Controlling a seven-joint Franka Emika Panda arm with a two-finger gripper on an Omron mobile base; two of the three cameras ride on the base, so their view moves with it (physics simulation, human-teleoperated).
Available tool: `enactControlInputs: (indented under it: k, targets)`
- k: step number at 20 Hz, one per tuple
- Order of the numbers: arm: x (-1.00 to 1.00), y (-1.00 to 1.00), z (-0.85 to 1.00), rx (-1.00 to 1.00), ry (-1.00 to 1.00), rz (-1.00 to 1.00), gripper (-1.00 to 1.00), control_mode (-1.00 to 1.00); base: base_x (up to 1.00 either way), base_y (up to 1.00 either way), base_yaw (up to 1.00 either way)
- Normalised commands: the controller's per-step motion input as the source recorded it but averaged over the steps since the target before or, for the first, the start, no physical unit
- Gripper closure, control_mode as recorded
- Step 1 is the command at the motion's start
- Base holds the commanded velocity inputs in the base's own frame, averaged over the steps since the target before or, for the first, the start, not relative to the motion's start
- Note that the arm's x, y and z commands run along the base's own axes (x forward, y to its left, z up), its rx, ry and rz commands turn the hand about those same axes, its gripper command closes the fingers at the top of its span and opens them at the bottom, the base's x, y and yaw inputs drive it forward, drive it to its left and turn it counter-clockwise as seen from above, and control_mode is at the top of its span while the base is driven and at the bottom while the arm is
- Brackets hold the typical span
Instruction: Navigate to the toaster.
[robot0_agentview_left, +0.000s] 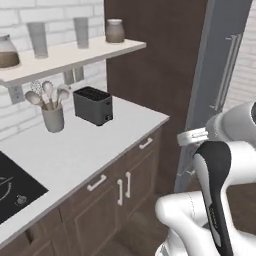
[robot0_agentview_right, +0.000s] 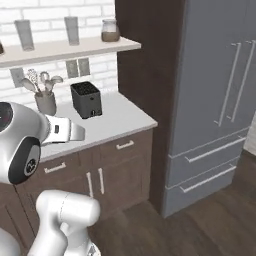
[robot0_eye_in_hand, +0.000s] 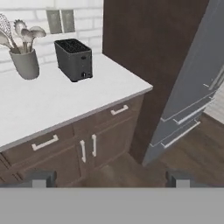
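The toaster (robot0_agentview_left: 93, 105) is a small dark grey box with two top slots, standing on the white counter (robot0_agentview_left: 75, 150) near the brick wall and not far from the counter's right end. It also appears as the toaster (robot0_agentview_right: 86, 99) in the right base view and the toaster (robot0_eye_in_hand: 73, 60) at the upper left of the hand view, with a small knob low on its end. My gripper (robot0_eye_in_hand: 110, 179) hangs in front of the cabinets, well short of the counter. Its fingertips (robot0_eye_in_hand: 39, 178) stand far apart with nothing between them, so it is open.
A grey utensil crock (robot0_agentview_left: 53, 117) stands left of the toaster. Above is a shelf (robot0_agentview_left: 75, 55) with jars and cups. A black cooktop (robot0_agentview_left: 12, 187) lies at the counter's left. A dark wood panel (robot0_agentview_right: 150, 75) and a grey fridge (robot0_agentview_right: 220, 100) stand to the right, over wooden floor (robot0_agentview_right: 200, 225).
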Motion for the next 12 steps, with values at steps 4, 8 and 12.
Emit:
enactControlInputs:
  k: [4, 8, 12]
  targets:
    - [0.00, 0.00, 0.00, 0.00, 0.00, 0.00, -1.00, 1.00, 1.00, -0.57, 0.62]
    - [0.00, 0.00, 0.00, 0.00, 0.00, 0.00, -1.00, 1.00, 0.95, -0.65, 0.65]
    - [0.00, 0.00, 0.00, 0.00, 0.00, 0.00, -1.00, 1.00, 0.89, -0.68, 0.63]
